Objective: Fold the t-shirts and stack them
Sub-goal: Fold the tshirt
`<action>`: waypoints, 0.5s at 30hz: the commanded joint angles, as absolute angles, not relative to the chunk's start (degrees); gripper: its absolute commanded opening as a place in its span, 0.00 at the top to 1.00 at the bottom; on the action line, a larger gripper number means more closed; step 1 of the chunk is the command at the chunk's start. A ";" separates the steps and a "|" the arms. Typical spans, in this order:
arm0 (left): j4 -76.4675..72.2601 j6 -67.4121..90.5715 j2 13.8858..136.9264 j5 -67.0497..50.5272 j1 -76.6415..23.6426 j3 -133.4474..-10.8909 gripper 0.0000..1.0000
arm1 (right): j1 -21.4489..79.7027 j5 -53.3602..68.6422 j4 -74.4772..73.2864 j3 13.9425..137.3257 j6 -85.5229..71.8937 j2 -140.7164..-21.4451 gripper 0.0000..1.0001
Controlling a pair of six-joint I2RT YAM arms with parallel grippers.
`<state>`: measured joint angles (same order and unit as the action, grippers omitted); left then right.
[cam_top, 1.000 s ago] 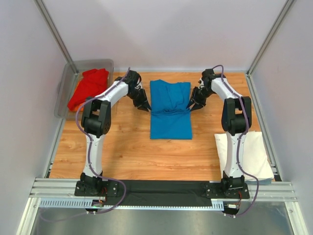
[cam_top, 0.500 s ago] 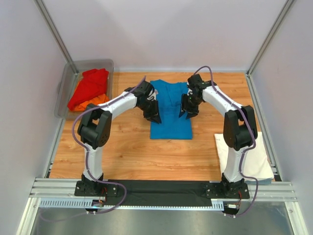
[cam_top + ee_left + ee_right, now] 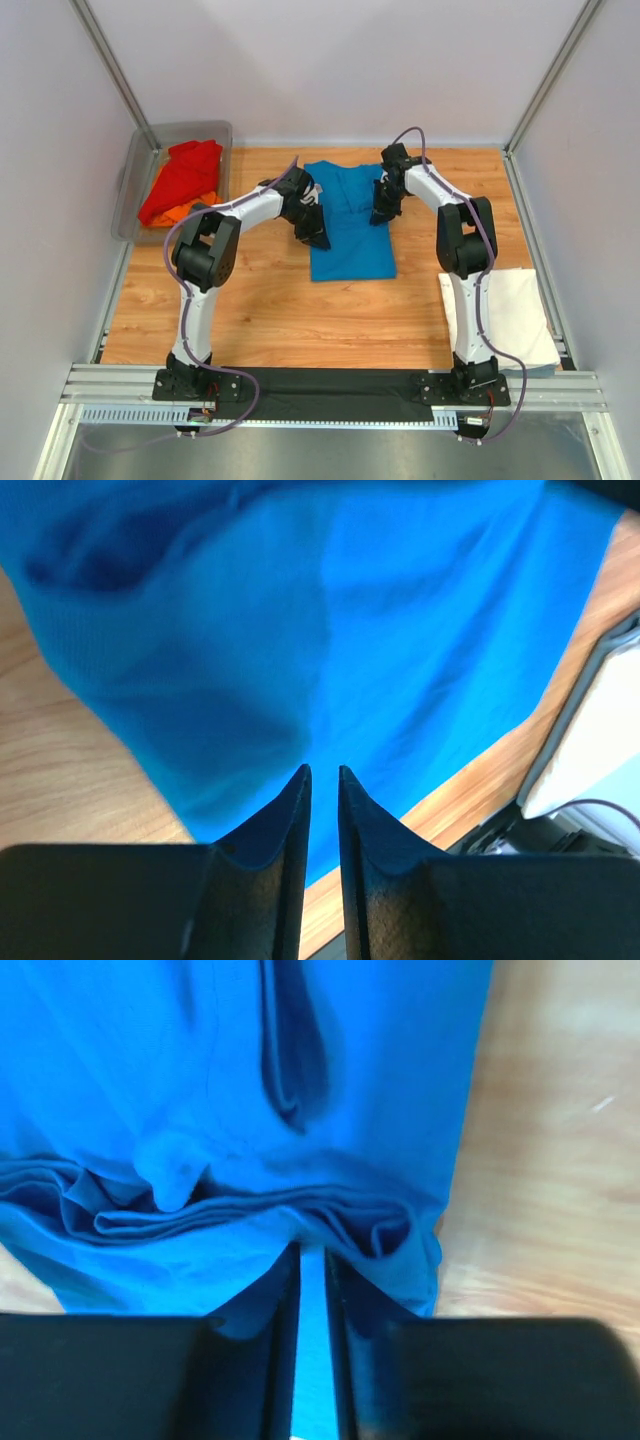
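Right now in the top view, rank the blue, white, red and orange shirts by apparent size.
Largest, tied: blue t-shirt and white t-shirt; they look alike, and the arms cover part of each.
Then red t-shirt.
Smallest: orange t-shirt, only a sliver showing at the red one's edge.

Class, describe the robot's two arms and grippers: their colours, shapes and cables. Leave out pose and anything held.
Both the left arm and right arm have white links with black joints and black bases. A thin purple cable loops along each. The fingers are black, flat, tapering to points.
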<state>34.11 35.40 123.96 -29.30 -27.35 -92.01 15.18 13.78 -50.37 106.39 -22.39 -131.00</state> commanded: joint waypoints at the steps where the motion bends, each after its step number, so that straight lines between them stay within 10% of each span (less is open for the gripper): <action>1: 35.41 32.70 119.80 -28.31 -27.69 -90.44 0.76 | 14.68 7.13 -52.02 112.23 -17.50 -132.19 0.81; 9: 38.85 30.93 109.18 -26.81 -27.69 -82.10 0.54 | 14.68 6.14 -59.41 99.08 -16.52 -115.42 0.28; 15: 33.08 39.00 101.62 -27.60 -27.69 -69.98 0.42 | 12.66 16.95 -49.96 75.44 -22.82 -102.06 0.21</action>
<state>36.60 34.41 105.89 -27.29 -27.51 -74.43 13.82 10.96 -55.37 83.00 -18.70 -106.61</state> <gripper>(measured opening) 0.563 0.781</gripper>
